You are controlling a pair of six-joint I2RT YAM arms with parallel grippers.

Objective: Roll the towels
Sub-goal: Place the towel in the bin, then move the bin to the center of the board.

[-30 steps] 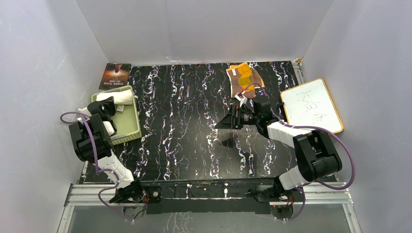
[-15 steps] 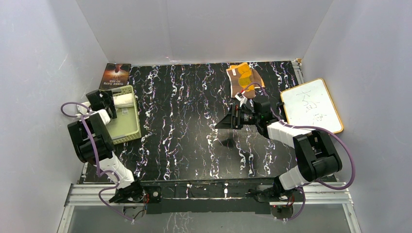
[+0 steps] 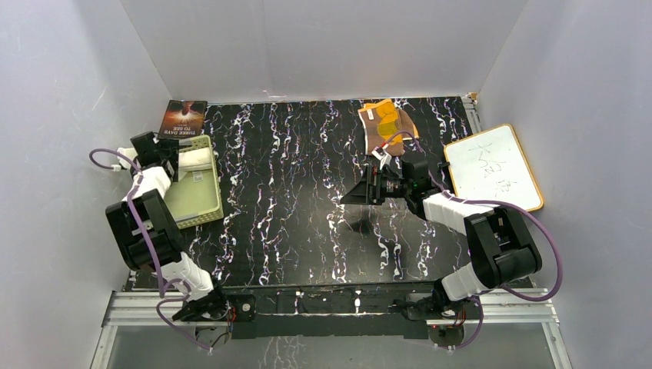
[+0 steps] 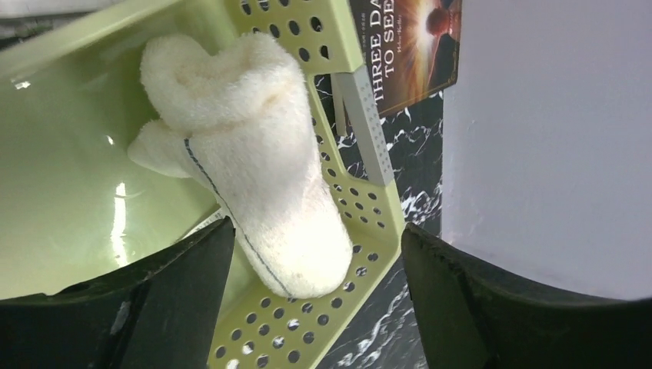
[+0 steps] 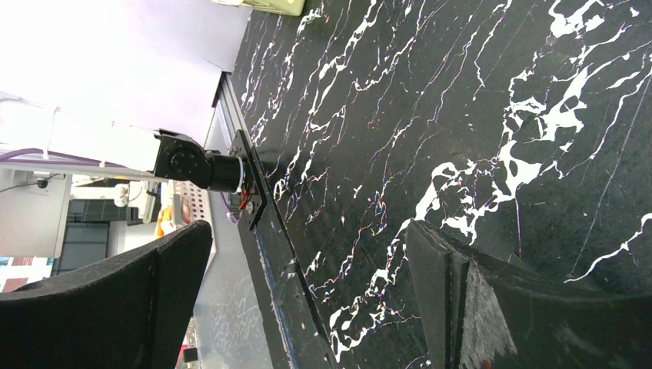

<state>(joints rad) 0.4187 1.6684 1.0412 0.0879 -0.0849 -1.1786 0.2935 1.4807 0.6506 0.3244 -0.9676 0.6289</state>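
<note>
Cream towel (image 4: 254, 154) sits rolled in the basket (image 4: 338, 46), left gripper (image 4: 315, 231) wide open, not holding it. Right gripper (image 5: 309, 231) open too, empty, over the table (image 5: 461, 92).

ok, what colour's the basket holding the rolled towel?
The basket is pale yellow-green, perforated walls; left wrist view shows it best.

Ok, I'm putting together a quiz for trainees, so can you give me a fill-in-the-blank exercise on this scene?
1. The rolled cream towel lies inside the green ____.
2. The brown towel lies on the table, not yet ____.
3. The left end effector and the right end effector both stand ____.
Missing words: basket; rolled; open.
</note>
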